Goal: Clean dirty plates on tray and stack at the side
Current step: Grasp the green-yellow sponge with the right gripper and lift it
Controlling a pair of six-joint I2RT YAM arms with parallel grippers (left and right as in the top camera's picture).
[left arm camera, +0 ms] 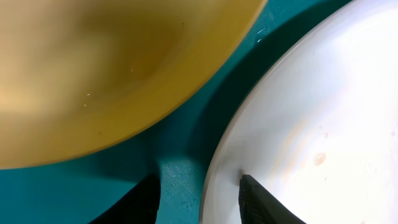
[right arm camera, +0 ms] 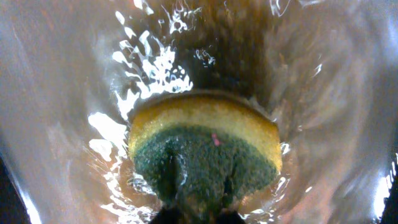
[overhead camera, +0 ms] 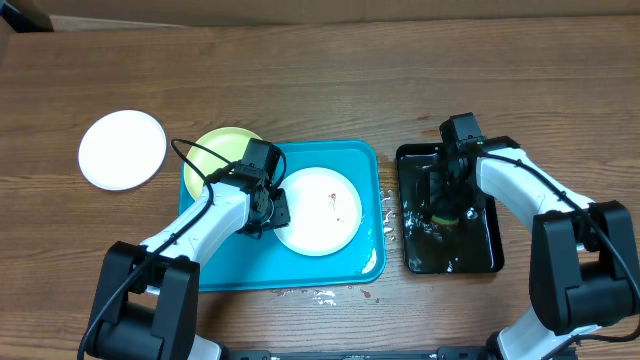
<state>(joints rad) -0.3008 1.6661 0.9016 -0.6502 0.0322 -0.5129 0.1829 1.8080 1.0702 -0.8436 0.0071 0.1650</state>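
A: Layout?
B: Tray [overhead camera: 330, 270] centre-left. The white plate [overhead camera: 318, 210] lies flat in it, with brown smears near its middle. The yellow plate [overhead camera: 222, 148] overlaps the tray's back-left corner, just beside the white one with a strip of tray between them. A third plate [overhead camera: 122, 149] sits on the table well left of the tray — likely the start of the stack.
A: Left side?
B: Left gripper [overhead camera: 272, 208] is low at the white plate's left rim. In the wrist view the jaws are parted and astride the rim. One finger [left arm camera: 140, 205] is over the tray floor, the other [left arm camera: 261, 205] on the plate side. There is a gap at the outer finger, so it is not clamped. My read is that it is placed to steady the plate for scrubbing.
A: Right side?
B: Right gripper [overhead camera: 445, 205] is down in the black tray [overhead camera: 475, 255], which holds water. It is closed on the sponge [right arm camera: 205, 149], pinching the near end. The sponge has a yellow body and a green scrub face, and it sits in the water — probably being wetted for the smears.
A: Progress?
B: White plate not yet scrubbed. Can't tell the yellow one's condition.
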